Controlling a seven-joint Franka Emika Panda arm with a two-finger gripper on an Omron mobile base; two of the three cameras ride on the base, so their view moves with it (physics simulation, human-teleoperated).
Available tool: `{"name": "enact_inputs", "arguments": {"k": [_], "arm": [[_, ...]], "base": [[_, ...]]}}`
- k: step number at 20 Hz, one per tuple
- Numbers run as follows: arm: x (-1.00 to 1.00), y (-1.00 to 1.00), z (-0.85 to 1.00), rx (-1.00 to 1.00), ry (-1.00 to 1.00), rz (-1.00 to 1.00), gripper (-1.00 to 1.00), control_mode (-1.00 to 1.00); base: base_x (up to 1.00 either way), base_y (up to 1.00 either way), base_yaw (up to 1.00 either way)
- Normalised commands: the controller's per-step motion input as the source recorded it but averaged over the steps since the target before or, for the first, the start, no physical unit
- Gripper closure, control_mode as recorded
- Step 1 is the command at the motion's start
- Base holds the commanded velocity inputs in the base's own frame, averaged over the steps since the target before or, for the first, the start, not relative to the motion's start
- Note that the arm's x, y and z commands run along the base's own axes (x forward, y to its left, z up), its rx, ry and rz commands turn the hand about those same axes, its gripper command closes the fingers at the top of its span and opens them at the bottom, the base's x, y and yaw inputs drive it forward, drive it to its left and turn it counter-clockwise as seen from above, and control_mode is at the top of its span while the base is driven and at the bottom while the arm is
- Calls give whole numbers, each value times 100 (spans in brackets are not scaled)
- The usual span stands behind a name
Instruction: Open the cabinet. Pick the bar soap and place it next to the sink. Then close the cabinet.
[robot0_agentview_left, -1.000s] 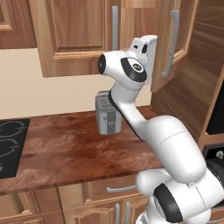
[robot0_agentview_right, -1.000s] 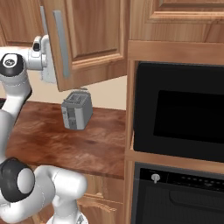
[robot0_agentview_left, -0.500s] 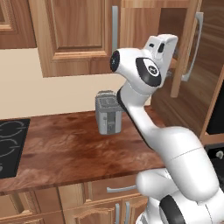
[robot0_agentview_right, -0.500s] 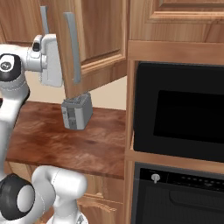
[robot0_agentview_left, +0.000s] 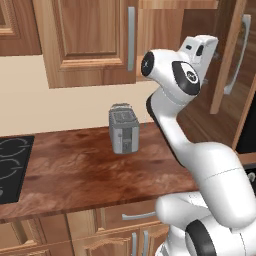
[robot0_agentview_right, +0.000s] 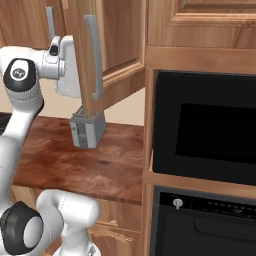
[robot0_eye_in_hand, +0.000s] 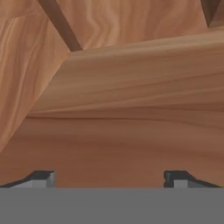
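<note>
Left base view: cabinet (robot0_agentview_left: 87, 40) at 12 o'clock, left door shut, right door (robot0_agentview_left: 231, 55) swung out at 2 o'clock. Arm raised before the gap between them. Grey toaster (robot0_agentview_left: 123, 128) on the desk (robot0_agentview_left: 75, 170), centre.

Right base view: open door (robot0_agentview_right: 90, 55) edge-on at 11 o'clock, toaster (robot0_agentview_right: 87, 130) below it. Black oven (robot0_agentview_right: 205, 127) at 3 o'clock.

Hand view: hand (robot0_eye_in_hand: 109, 179) released, fingertips (robot0_eye_in_hand: 43, 178) wide apart, facing bare wood. Bar soap not made out.
</note>
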Motion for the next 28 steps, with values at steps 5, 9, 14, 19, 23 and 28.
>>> {"name": "enact_inputs", "arguments": {"k": [5,9,14,19,23,28], "arm": [[-11,-48,12,6,-1,-1,-100,-100],[-11,-36,4,4,0,0,-100,-100],[-8,-43,0,3,0,0,-100,-100],[-1,-14,0,0,0,0,-100,-100],[-6,41,0,1,-9,12,-100,-100],[-11,79,0,5,-15,21,-100,-100]], "base": [[0,0,0],[0,0,0],[0,0,0],[0,0,0],[0,0,0],[0,0,0]]}}
